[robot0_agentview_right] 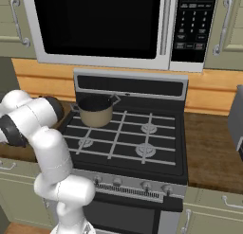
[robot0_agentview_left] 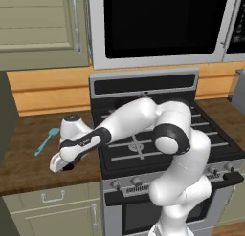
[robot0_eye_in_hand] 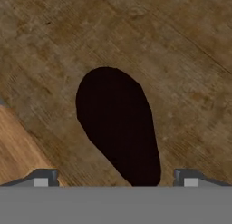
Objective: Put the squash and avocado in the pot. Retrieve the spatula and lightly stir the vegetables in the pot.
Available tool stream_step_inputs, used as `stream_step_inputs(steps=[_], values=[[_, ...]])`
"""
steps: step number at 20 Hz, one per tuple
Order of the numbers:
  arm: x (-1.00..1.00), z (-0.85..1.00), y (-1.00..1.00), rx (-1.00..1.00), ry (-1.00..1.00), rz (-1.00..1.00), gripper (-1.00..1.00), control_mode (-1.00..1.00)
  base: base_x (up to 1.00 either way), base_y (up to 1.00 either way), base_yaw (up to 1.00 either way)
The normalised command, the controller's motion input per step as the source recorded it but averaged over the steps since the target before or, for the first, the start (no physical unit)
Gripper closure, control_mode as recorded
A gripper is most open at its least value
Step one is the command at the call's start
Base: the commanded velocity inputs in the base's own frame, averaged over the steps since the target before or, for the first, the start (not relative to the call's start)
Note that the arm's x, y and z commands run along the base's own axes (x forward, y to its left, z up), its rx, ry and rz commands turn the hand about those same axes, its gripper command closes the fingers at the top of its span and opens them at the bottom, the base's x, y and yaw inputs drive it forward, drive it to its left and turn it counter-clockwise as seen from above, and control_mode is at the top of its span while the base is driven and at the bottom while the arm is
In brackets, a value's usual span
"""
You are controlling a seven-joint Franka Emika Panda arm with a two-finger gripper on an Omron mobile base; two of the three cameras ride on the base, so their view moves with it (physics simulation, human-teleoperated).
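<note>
While wide open, pincer (robot0_eye_in_hand: 116,180) straddles avocado (robot0_eye_in_hand: 118,128).

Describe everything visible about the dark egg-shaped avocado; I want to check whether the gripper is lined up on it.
The very dark brown-black, egg-shaped avocado looks smooth and matte, showing no surface detail. It lies on its side on the brown wooden countertop, its narrower end pointing toward the camera. In the hand view it sits between the two fingertips of the open gripper, slightly off centre. Nothing but the counter appears to touch it.
</note>
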Motion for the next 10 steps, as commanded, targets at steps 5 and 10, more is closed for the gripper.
stream_step_inputs(steps=[5,10], values=[[0.24,-0.28,0.13,0.0,0.0,0.0,-1.0,-1.0,0.0,0.0,0.0],[0.15,-0.29,0.24,0.0,-0.01,0.0,-1.0,-1.0,0.0,0.0,0.0]])
